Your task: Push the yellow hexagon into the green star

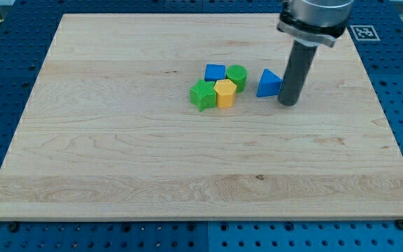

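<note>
The yellow hexagon (225,93) sits near the board's middle, touching the green star (203,94) on its left. A blue cube (215,72) and a green cylinder (236,75) sit just above them, touching the cluster. My tip (288,103) rests on the board to the right of the cluster, right beside a blue triangle (268,83), which lies between the tip and the green cylinder.
The wooden board (117,154) lies on a blue perforated table. A black-and-white marker tag (364,32) sits off the board at the view's top right.
</note>
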Controlling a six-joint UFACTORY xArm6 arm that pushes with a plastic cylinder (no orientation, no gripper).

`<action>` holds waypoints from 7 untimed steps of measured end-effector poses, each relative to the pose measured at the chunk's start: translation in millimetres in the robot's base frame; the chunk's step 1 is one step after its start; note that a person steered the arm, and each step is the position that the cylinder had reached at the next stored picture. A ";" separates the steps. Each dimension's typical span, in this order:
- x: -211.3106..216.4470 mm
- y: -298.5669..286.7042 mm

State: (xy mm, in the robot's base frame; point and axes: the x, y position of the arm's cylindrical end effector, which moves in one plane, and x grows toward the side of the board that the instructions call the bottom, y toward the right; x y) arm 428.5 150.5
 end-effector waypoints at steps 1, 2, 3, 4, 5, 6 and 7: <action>-12.9 17.7; -30.1 19.3; -31.5 9.4; -31.4 -3.4; -30.9 -21.4; -26.4 -47.4; -25.5 -72.0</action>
